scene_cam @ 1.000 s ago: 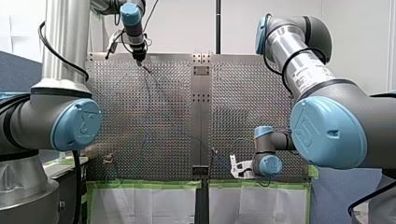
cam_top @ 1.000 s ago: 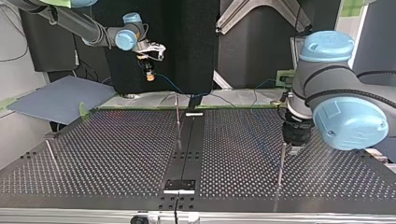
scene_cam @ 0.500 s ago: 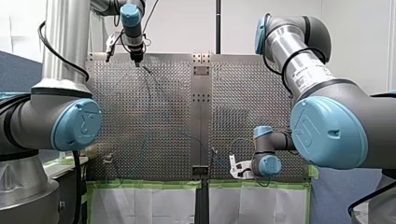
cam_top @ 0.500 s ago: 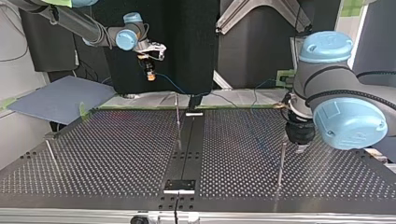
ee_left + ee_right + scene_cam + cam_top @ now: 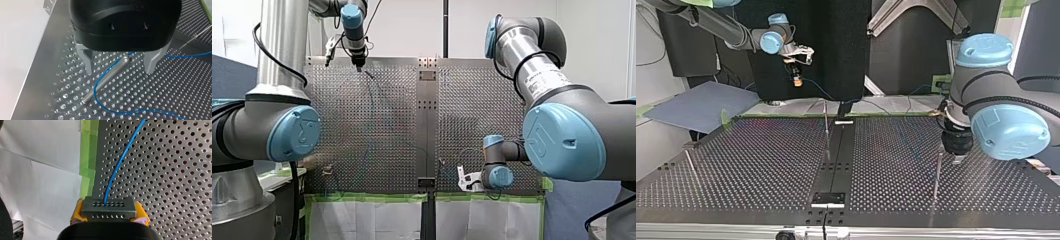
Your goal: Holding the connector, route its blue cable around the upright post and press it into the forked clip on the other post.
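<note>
In the front view my left gripper (image 5: 358, 64) hangs over a post that is only a small dark stub here. My right gripper (image 5: 469, 182) is well apart from that post, at the opposite edge of the table (image 5: 472, 100), and the cable (image 5: 372, 97) is only a faint line between them. In the top view the post (image 5: 937, 175) stands just under my left gripper. A second post (image 5: 826, 120) stands between it and my right gripper, and a third post (image 5: 690, 164) is well apart from it, across the table. I cannot tell which of them carries the forked clip. In the left wrist view the metal fingers (image 5: 86, 63) are spread wide with the tip of the post between them, and they grip nothing; the cable makes a bend close around the post. In the right wrist view the yellow pads (image 5: 141, 211) pinch the connector (image 5: 108, 207) at its two sides. The cable leaves its face and runs out over the table, far from the post, beside green tape (image 5: 90, 157) and a white sheet (image 5: 37, 170). I judge the connector to be small, stiff and light, so the side grip suits it. The cable looks thin, soft and a little springy, so it may slide up off the smooth post if the tension drops, and a hard pull may strain it at the connector. The spread fingers around the post, and the second post, stand in the cable's way.
</note>
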Controlling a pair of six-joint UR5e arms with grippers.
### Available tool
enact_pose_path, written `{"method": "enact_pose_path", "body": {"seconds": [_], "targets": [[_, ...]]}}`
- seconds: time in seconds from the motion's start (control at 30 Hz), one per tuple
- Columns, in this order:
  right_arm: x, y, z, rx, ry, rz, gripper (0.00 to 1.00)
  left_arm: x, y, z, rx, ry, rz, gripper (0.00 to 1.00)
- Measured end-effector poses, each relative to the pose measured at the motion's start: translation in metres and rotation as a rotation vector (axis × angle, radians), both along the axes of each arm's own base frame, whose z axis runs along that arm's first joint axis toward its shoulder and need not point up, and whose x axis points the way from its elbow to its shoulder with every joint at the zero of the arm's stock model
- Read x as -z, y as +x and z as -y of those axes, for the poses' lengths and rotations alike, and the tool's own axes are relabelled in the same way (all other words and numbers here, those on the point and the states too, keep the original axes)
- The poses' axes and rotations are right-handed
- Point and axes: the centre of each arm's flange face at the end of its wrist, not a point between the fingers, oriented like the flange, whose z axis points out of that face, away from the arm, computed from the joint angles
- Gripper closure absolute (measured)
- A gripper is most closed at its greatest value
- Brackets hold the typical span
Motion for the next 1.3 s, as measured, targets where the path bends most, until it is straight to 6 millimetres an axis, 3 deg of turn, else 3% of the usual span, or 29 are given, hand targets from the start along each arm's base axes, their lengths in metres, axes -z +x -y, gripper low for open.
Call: {"method": "enact_pose_path", "body": {"seconds": [0.6,1.0,1.3], "targets": [[0.0,0.0,0.001,0.0,-0.003,0.001,1.0,0.001,-0.001,0.006,0.025,0.026,0.003,0.0],[0.0,0.001,0.001,-0.002,-0.003,0.004,1.0,-0.003,-0.006,0.036,0.08,0.124,0.073,0.0],[0.0,0.001,0.001,-0.002,-0.004,0.004,1.0,0.02,-0.017,0.063,0.113,0.217,0.08,0.0]]}}
